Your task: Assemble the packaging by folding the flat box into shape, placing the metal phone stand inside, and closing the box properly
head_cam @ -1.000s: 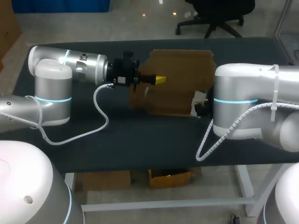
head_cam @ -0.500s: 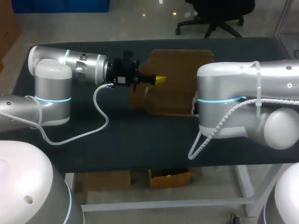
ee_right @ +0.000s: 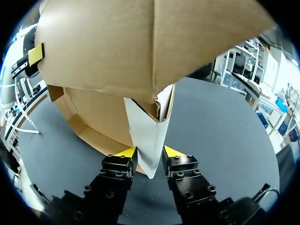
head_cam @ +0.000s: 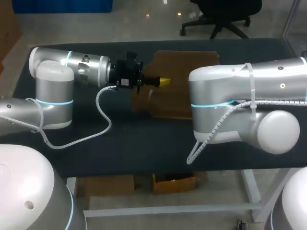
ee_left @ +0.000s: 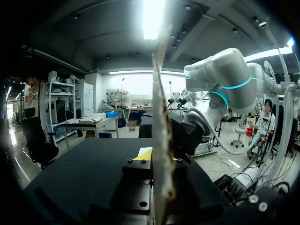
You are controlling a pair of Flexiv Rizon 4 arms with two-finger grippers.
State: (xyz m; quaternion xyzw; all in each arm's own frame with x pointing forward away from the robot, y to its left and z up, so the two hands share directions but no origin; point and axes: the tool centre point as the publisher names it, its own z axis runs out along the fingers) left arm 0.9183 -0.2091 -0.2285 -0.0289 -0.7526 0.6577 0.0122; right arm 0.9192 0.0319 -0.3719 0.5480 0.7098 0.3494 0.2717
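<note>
Readable text: none in any view.
Faces of the box (head_cam: 182, 67): plain brown cardboard, no legible print, label or number.

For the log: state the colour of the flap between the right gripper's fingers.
Off-white flap, clearest in the right wrist view.

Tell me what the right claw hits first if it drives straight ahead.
The cardboard box: its pale corner flap lies at the mouth of the right claw, so going on would likely press into that folded corner.

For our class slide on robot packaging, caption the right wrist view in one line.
Right hand closes on a pale flap of the half-folded cardboard box.
</note>
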